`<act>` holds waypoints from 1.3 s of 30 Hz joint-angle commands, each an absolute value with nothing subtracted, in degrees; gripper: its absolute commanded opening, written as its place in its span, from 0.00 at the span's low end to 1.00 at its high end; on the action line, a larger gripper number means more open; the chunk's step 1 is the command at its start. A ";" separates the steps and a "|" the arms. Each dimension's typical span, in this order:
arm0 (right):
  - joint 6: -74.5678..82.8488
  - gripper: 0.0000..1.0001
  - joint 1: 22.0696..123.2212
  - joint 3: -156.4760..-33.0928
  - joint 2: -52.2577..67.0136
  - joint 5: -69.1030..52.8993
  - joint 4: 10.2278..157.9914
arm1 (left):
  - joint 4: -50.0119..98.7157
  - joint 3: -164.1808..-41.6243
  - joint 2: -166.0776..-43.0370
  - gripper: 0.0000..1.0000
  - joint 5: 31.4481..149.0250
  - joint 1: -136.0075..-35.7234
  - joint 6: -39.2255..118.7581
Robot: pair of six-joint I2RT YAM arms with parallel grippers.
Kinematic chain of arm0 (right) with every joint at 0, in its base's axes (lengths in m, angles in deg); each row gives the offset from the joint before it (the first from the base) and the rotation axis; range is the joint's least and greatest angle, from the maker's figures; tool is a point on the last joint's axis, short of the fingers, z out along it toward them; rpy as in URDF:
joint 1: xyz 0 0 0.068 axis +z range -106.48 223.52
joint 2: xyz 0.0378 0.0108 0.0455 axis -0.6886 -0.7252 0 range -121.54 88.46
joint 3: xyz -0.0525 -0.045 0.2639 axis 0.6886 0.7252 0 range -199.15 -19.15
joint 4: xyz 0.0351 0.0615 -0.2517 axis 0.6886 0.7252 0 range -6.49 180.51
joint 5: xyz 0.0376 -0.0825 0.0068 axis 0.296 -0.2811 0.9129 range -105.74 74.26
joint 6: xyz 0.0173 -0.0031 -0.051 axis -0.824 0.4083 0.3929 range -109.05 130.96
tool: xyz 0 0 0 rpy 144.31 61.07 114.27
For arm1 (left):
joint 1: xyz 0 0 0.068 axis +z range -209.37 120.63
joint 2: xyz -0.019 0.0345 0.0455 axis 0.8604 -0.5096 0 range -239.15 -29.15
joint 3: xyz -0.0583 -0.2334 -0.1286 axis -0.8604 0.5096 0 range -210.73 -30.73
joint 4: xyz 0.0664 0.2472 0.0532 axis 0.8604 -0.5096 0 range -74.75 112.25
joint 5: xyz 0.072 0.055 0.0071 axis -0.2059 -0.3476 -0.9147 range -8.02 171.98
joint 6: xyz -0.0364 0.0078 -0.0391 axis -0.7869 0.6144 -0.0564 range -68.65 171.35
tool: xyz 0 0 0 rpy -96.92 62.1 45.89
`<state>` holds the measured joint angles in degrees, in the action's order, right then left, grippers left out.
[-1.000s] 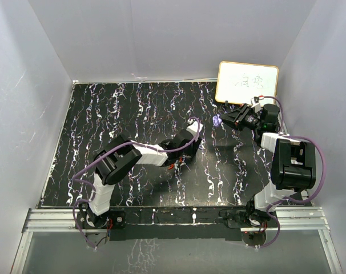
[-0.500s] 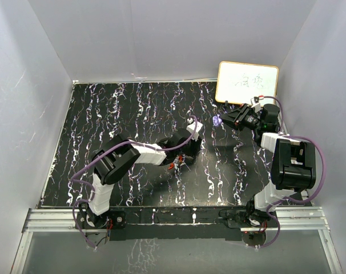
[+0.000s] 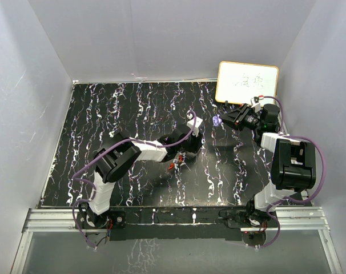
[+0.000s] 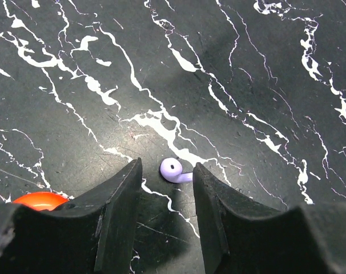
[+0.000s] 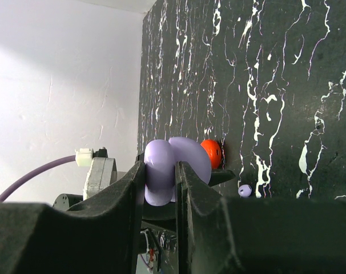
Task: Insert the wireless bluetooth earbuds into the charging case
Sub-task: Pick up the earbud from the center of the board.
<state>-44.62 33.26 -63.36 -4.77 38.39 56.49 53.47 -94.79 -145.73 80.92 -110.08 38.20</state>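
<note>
Between the jaws of the open left gripper [image 4: 167,171], an earbud [image 4: 172,169] is lying (not in yet); the right gripper [image 5: 160,169] is squeezing the case [image 5: 187,157].

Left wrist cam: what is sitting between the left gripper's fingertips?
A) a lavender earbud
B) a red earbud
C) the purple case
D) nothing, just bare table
A: the lavender earbud lies on the table between the tips of the open left gripper, not clamped. The purple case is held in the right gripper.
</note>
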 commanded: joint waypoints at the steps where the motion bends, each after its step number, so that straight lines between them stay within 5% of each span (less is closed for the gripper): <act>1: -44.15 0.00 32.80 -64.19 -2.97 39.15 53.54 | 53.50 -97.08 -146.16 0.39 81.63 -109.84 37.64; 39: -44.24 0.00 32.62 -63.98 -3.71 39.24 53.02 | 50.35 -98.40 -148.90 0.30 78.30 -110.97 39.04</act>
<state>-44.62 33.19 -63.36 -4.77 38.41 56.38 52.99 -97.21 -148.83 79.82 -110.19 37.98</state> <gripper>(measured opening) 0.226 0.302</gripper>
